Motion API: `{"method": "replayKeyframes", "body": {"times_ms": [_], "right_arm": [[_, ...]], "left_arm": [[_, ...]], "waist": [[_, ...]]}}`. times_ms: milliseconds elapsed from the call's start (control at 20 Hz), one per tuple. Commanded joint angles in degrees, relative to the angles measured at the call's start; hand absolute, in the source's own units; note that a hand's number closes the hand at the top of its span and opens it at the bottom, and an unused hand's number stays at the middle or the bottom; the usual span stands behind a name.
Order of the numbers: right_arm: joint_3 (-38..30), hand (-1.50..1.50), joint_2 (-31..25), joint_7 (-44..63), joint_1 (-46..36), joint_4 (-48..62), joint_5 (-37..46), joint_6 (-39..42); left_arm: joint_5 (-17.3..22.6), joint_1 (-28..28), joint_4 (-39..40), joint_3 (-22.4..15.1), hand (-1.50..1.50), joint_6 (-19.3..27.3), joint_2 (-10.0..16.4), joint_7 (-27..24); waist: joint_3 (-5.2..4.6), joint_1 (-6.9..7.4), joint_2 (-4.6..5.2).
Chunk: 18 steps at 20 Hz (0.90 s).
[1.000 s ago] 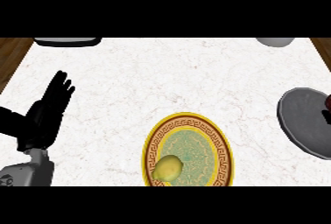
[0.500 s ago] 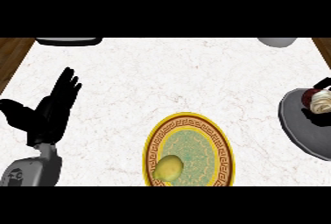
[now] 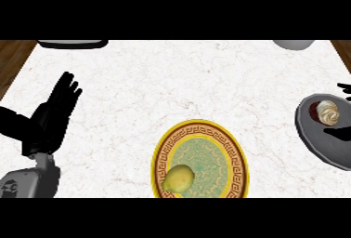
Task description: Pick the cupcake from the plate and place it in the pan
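The cupcake [image 3: 328, 113], with pale swirled frosting and a dark red wrapper, sits in the grey pan [image 3: 321, 145] at the right edge. Only black parts of my right hand [image 3: 345, 89] show at that edge: fingertips above the cupcake and another dark part below it, both apart from the cupcake. The round plate [image 3: 237, 158], with a yellow and red patterned rim and a green centre, lies at the lower middle and bears a yellow lemon-like fruit [image 3: 178, 179]. My left hand [image 3: 53, 120] rests open at the left, fingers up, far from the plate.
A dark flat object [image 3: 72, 43] shows at the counter's far left edge and a grey bowl [image 3: 295, 44] at the far right. Wooden floor shows past the white marble counter's far corners. The pan runs off the view's right side.
The cupcake has come further into view and now sits lower in the pan. My right hand's fingers have spread away from it toward the right edge. The left hand has barely shifted.
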Motion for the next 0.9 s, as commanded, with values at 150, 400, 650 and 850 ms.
{"method": "replayKeyframes", "body": {"times_ms": [150,400,650,850], "right_arm": [[-9.1,-1.5,-4.5,-8.4,-1.5,6.0,-12.5,7.9],[-16.3,-1.5,-11.5,-9.5,0.8,10.8,-20.9,21.1],[-19.1,-1.5,-20.3,-15.9,6.2,15.7,-24.9,34.0],[-19.1,-1.5,-23.6,-17.8,9.8,17.7,-27.0,42.6]], "left_arm": [[-0.1,0.7,0.7,0.1,0.0,0.1,-0.5,-0.8],[-0.5,-2.2,1.6,0.8,0.0,0.9,0.2,0.7],[-0.6,-0.5,0.2,0.2,0.0,0.5,-0.1,1.1],[-0.5,-1.4,1.7,1.0,0.0,1.0,-0.3,0.1]], "waist": [[0.02,-0.55,-0.09],[0.06,-1.34,-0.17],[0.12,-1.03,-0.13],[0.17,-1.53,-0.1]]}}
